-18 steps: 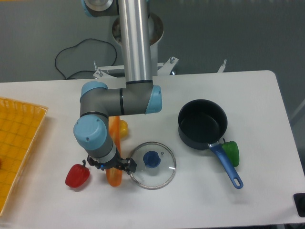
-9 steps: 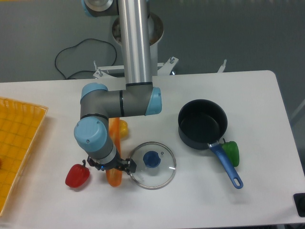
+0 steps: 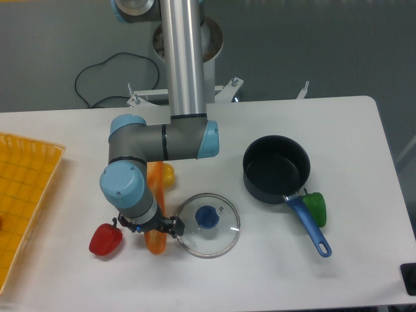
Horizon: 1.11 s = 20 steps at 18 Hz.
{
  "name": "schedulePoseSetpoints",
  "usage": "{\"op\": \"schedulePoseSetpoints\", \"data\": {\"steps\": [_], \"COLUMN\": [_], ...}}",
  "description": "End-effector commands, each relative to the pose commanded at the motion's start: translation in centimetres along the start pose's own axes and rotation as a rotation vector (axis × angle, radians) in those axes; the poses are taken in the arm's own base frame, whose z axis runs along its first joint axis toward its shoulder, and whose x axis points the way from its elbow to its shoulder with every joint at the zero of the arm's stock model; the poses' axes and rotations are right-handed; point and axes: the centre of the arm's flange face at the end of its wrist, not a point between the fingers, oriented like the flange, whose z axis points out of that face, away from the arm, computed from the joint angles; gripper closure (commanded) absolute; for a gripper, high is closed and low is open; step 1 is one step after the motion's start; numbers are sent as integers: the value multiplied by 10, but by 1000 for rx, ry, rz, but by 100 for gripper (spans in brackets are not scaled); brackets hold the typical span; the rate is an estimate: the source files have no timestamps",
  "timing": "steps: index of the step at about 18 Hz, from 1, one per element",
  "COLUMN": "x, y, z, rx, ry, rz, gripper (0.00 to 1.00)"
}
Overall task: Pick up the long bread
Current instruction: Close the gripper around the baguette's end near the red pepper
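The long bread (image 3: 156, 242), an orange-golden toy baguette, lies lengthwise on the white table under the arm. Only its near end and a stretch beside the wrist show; the middle is covered by the arm. My gripper (image 3: 150, 227) points straight down over the bread's near half. Its fingers are open on either side of the bread, not closed on it.
A red pepper (image 3: 105, 239) lies just left of the gripper. A glass lid (image 3: 208, 224) with a blue knob sits just right of it. A small yellow item (image 3: 168, 173), a dark pot (image 3: 276, 168), a green pepper (image 3: 316, 207) and an orange tray (image 3: 23, 195) are also on the table.
The wrist has barely moved. The bread and the other objects have not moved.
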Motion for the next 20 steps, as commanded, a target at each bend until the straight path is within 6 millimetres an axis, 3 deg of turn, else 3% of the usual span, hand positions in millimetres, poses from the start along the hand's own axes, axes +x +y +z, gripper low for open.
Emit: {"op": "schedulePoseSetpoints", "data": {"steps": [20], "x": [2], "y": [1], "z": [8], "rx": [-13], "ry": [4], "rz": [4], "gripper": [3]}}
